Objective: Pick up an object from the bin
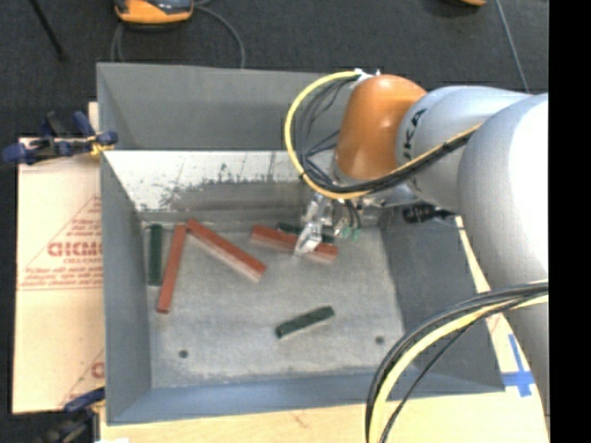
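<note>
My gripper [309, 241] hangs low at the back middle of the bin, its pale fingers pointing down onto a short red-brown block [273, 237] that lies flat under it. The fingertips stand at the block's right part, touching or just above it. A small green piece [349, 233] shows right beside the fingers. A longer red-brown bar [226, 249] lies slanted to the left of the gripper. A dark green bar [305, 322] lies on the bin floor in front of the gripper, well apart from it.
At the bin's left lie another red-brown bar [171, 268], nearly upright in the view, and a dark green bar [154, 252] beside it. The arm with its orange cover and looped cables reaches in from the right, above the bin's back right.
</note>
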Available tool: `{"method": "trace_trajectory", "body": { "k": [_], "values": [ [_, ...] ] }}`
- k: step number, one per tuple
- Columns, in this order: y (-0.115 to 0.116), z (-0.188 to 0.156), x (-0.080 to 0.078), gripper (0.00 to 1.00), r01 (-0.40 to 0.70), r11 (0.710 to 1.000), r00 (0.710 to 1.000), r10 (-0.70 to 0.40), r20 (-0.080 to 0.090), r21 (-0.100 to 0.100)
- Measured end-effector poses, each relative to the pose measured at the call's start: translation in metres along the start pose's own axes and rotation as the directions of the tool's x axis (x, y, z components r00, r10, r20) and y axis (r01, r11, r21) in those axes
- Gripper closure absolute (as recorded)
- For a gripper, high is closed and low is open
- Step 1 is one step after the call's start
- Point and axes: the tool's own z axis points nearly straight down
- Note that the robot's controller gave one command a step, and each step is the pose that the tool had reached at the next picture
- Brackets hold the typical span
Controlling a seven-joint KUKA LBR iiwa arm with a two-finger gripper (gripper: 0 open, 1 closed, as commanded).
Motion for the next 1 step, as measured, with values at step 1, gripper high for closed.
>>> {"method": "trace_trajectory", "body": {
  "k": [1],
  "values": [
    [0.0000, 0.0000, 0.0000, 1.00, 0.002, 1.000, 1.000, -0.002, 0.000, 0.001]
  ]
}}
